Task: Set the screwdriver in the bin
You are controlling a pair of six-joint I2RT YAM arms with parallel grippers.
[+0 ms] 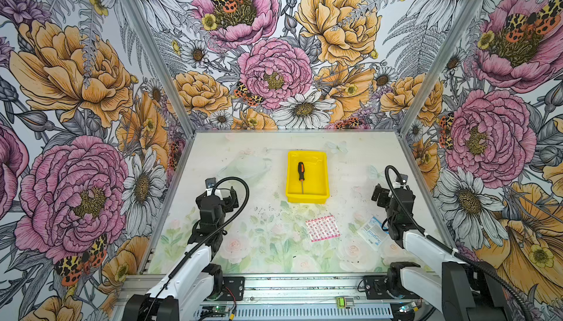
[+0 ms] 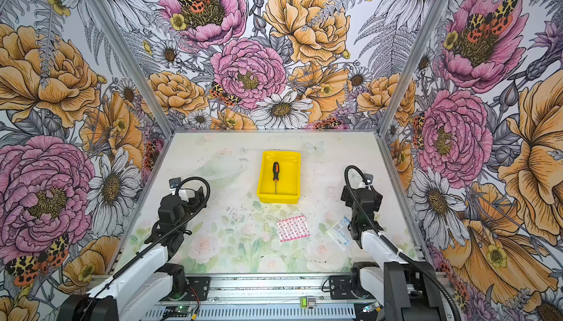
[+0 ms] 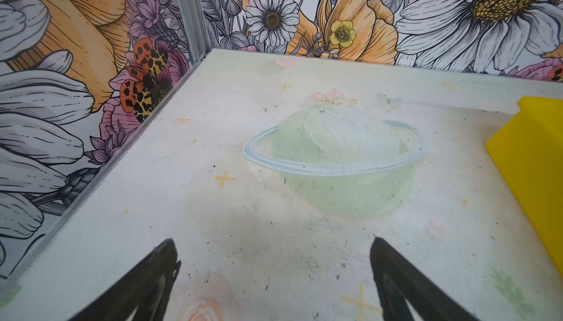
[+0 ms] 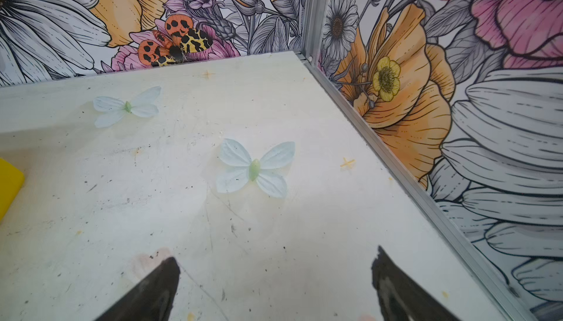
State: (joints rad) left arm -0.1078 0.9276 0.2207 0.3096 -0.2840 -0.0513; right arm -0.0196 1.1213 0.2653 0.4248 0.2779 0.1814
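Left pincer [image 3: 272, 252] spread wide and empty over the bench [image 1: 259, 237], right pincer [image 4: 275, 261] likewise agape and holding nothing, screwdriver [image 1: 301, 176] lying inside the yellow bin [image 1: 307, 199], handle far, shaft near, between both arms.

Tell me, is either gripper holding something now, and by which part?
Nothing is held. The left gripper and the right gripper are open and empty; the screwdriver lies inside the bin.
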